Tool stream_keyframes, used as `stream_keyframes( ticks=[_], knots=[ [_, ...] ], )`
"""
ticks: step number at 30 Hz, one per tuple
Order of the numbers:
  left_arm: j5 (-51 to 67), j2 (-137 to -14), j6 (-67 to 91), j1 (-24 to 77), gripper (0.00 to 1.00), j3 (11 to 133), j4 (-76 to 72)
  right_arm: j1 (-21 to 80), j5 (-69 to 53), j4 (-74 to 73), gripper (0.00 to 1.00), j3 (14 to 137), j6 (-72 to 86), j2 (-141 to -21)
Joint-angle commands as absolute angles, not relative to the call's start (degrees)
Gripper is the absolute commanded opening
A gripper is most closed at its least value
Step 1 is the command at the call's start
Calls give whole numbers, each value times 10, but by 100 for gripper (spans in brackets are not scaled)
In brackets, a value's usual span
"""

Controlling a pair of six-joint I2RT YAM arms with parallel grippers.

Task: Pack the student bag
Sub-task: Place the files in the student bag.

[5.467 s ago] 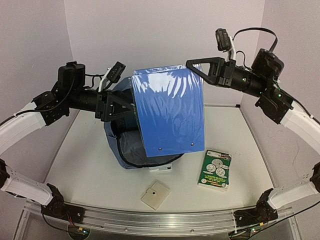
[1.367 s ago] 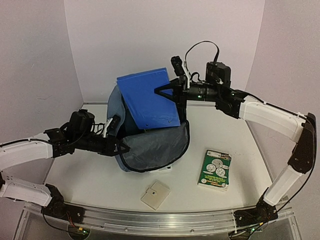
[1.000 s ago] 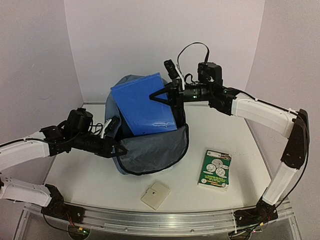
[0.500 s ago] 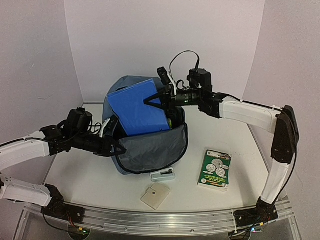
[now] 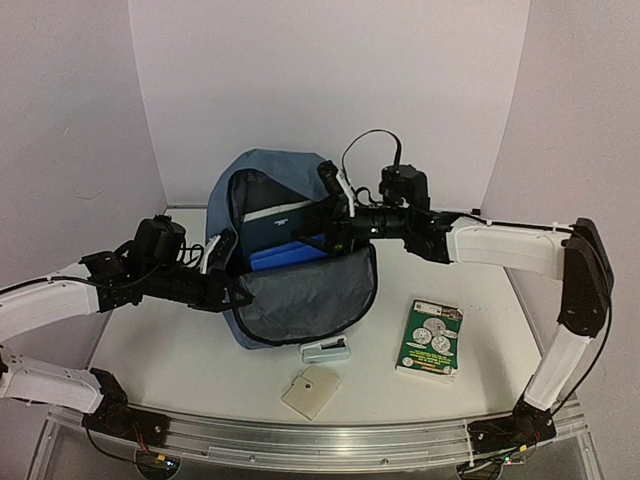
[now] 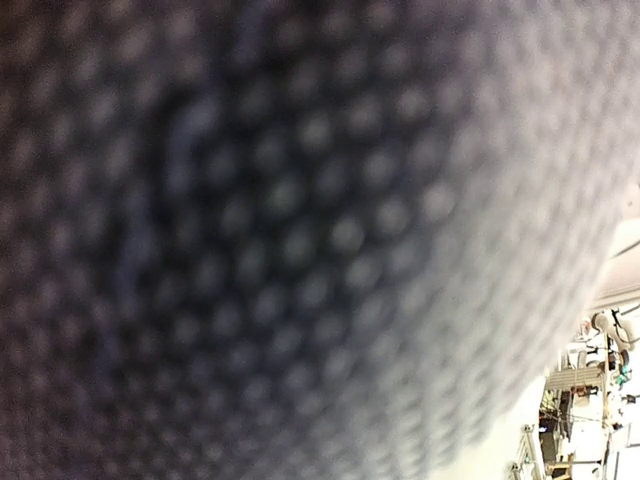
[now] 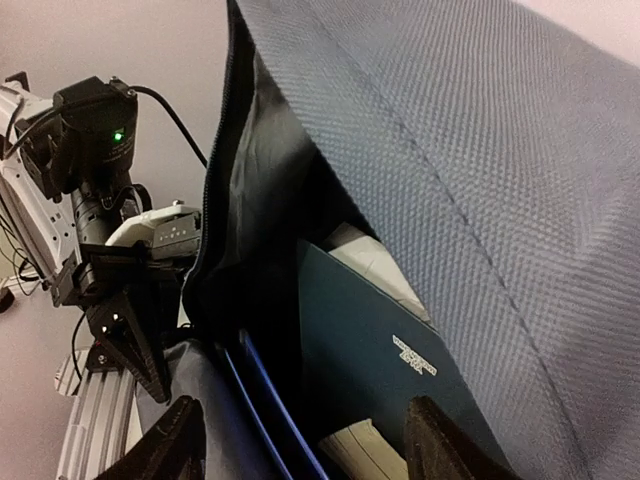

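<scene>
The student bag (image 5: pixel 300 296) stands open mid-table, slate-blue with its grey-lined front flap folded toward me. A blue folder (image 5: pixel 288 253) lies inside it, beside a dark teal book (image 7: pixel 400 345) and pale pages. My right gripper (image 5: pixel 330 230) hovers at the bag's mouth, open, with nothing between its fingers (image 7: pixel 168 445); in the right wrist view the right gripper (image 7: pixel 300 452) sits just above the folder's blue edge (image 7: pixel 268 405). My left gripper (image 5: pixel 236 293) is shut on the left rim of the bag. The left wrist view is filled with blurred bag fabric (image 6: pixel 300 240), which hides the fingers.
A green-covered book (image 5: pixel 430 338) lies on the table right of the bag. A small pale box (image 5: pixel 326 350) sits just in front of the bag, and a beige square pad (image 5: pixel 311 390) nearer the front rail. Walls close in behind and on both sides.
The blue folder, held upright over the bag by my right gripper, has gone down inside. The right gripper has opened and let it go. The left arm has moved lower.
</scene>
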State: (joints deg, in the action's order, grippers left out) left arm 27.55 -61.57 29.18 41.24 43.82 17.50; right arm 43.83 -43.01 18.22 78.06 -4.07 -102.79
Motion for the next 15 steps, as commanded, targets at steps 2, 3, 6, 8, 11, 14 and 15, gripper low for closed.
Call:
stream_keyframes(
  ticks=[2, 3, 6, 8, 11, 14, 15],
  knots=[
    [248, -592, 308, 416, 1, 435, 137, 442, -373, 223, 69, 749, -24, -923],
    [247, -590, 309, 416, 1, 432, 135, 442, -361, 223, 70, 744, -19, -913],
    [240, -586, 313, 416, 1, 431, 138, 442, -320, 223, 71, 726, -5, -880],
    [235, -586, 314, 416, 1, 431, 141, 442, -272, 222, 79, 711, 33, -856],
    [229, -585, 314, 416, 1, 432, 141, 442, -184, 180, 86, 698, 61, -826],
    [227, -588, 310, 416, 1, 430, 142, 440, -53, 127, 92, 679, 93, -792],
    [227, -589, 308, 416, 1, 430, 143, 439, -24, 111, 95, 666, 104, -776]
  ],
)
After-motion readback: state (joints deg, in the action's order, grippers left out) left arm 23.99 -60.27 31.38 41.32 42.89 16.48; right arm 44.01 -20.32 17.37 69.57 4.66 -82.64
